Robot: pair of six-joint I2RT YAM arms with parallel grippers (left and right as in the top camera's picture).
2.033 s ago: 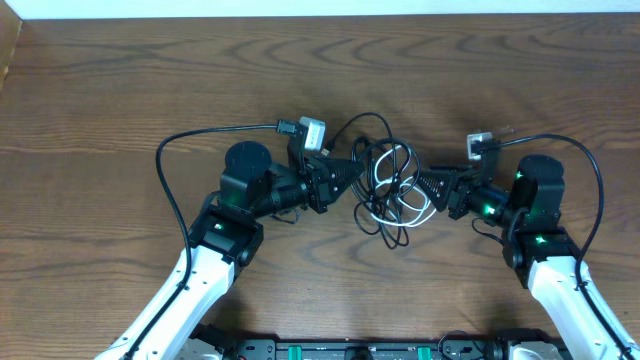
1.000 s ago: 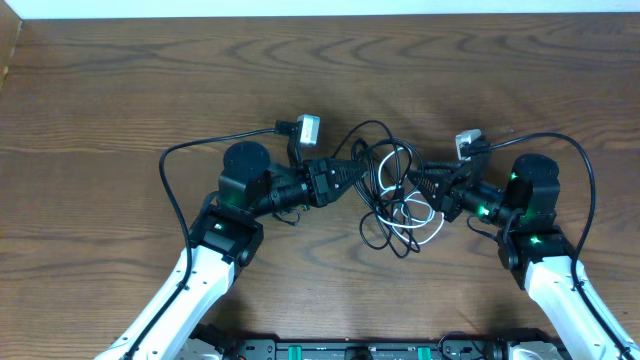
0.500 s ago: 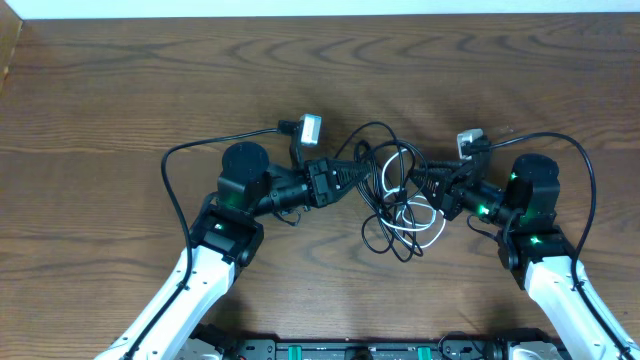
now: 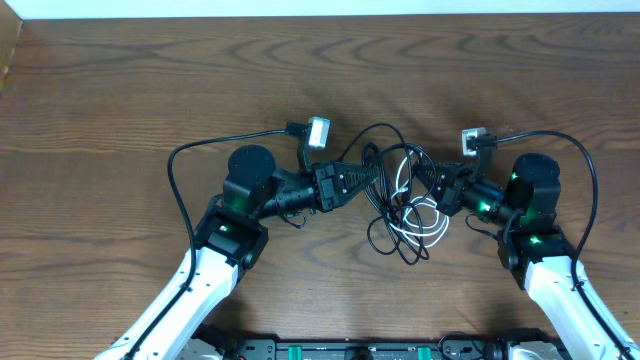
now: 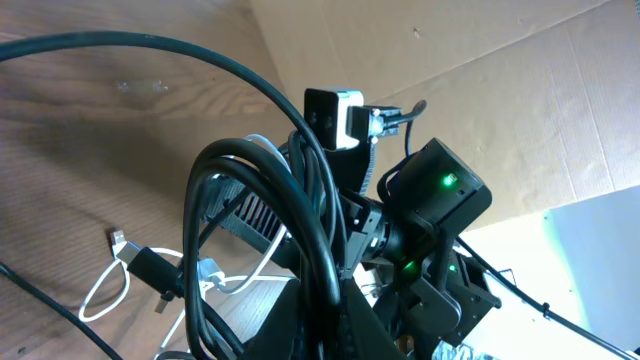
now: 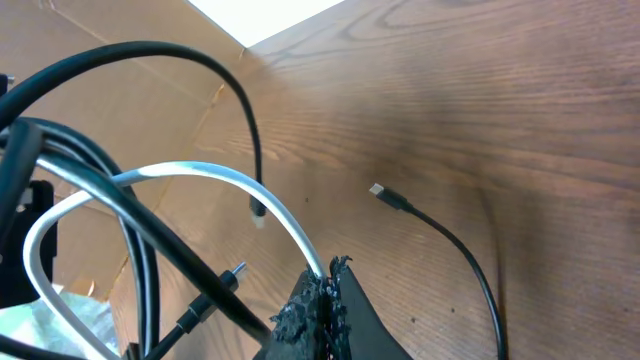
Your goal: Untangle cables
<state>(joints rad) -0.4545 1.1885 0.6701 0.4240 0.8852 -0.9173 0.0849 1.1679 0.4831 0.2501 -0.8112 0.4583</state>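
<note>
The left claw (image 4: 372,176), pinching black cables (image 5: 318,240), has slid toward the right claw (image 4: 421,179), pinching the white cable (image 6: 200,169); the tangle (image 4: 398,205) slackens, unresolved.

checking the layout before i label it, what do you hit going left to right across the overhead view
left arm's round joint → left gripper → cable tangle → right gripper → right arm's round joint

The dark wood-grain table (image 4: 120,90) carries a tangle of black and white cables (image 4: 402,205), seemingly lifted in part.
</note>
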